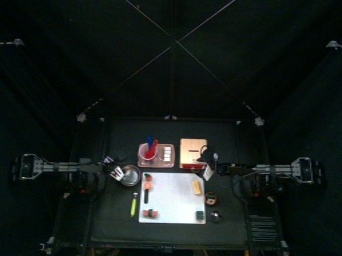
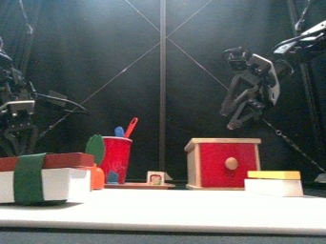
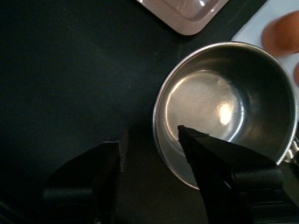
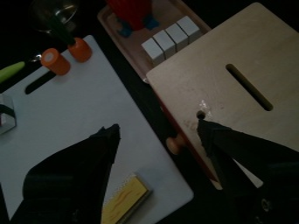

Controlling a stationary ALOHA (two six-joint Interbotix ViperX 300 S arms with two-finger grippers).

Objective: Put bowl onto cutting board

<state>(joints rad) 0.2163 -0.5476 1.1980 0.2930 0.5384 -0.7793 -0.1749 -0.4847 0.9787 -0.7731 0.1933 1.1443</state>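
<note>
Metal bowl [image 3: 222,109] right beside the spread left claw [image 3: 149,157] (one jaw inside the rim).

a red cup [image 2: 116,157] stands upright toward the back of the table [image 2: 166,214], with a blue and a red utensil [image 2: 125,128] sticking out of its top. beside it a red box with a tan frame and a round knob [image 2: 223,163] sits on the table. in front of that box lies a yellow and white block [image 2: 275,182]. at the near left corner sits a white block wrapped by a green band [image 2: 38,179]. a white cutting board with a dark slot [image 4: 239,83] lies flat, and two orange pieces [image 4: 65,54] rest close by a yellow-green marker [image 4: 14,70]
</note>
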